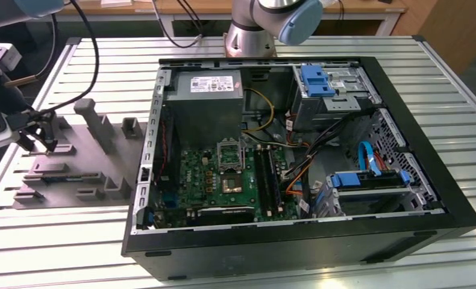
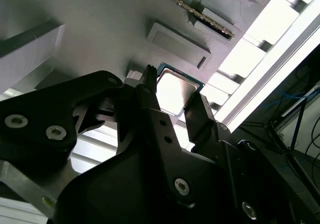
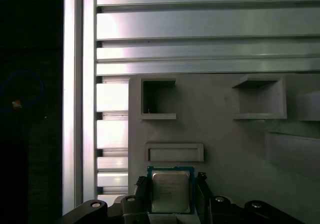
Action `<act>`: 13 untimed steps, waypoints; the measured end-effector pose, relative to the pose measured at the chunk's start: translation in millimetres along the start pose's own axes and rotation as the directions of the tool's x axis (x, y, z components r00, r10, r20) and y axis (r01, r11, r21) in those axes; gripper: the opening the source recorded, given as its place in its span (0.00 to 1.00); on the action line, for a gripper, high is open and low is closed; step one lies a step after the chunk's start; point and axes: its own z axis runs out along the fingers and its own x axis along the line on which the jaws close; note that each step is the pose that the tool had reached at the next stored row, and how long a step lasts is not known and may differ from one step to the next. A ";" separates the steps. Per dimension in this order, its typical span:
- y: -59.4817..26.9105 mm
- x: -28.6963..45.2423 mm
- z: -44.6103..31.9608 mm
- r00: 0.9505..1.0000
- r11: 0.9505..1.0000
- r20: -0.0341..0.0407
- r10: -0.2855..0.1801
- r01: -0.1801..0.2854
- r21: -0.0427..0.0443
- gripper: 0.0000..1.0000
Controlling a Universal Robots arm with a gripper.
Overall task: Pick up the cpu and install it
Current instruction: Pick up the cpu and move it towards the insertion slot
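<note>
**A:** What does the exterior view supply that the wrist views lack?

**B:** The overall layout. At the exterior view's left the arm reaches down, its hand (image 1: 50, 144) low over the grey fixture plate (image 1: 69, 174). The plate lies on the slatted desk (image 1: 61, 241) beside the open computer case (image 1: 302, 241). The motherboard (image 1: 222, 177) sits inside the case, well apart from the hand.

**A:** And the wrist views?

**B:** Both show the cpu (image 3: 171, 190) (image 2: 175, 87), silvery top up, near the plate's edge and just beside a shallow rectangular frame (image 3: 174, 153). The hand points downward and straddles the chip on two opposite sides. Whether it grips the chip cannot be told.
</note>
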 end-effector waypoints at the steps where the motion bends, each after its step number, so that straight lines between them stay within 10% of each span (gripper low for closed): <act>1: 0.0 0.0 -0.2 1.000 1.000 0.000 0.000 0.000 0.000 0.47; 13: 0.3 0.1 -4.5 1.000 1.000 0.000 0.000 0.000 0.000 0.47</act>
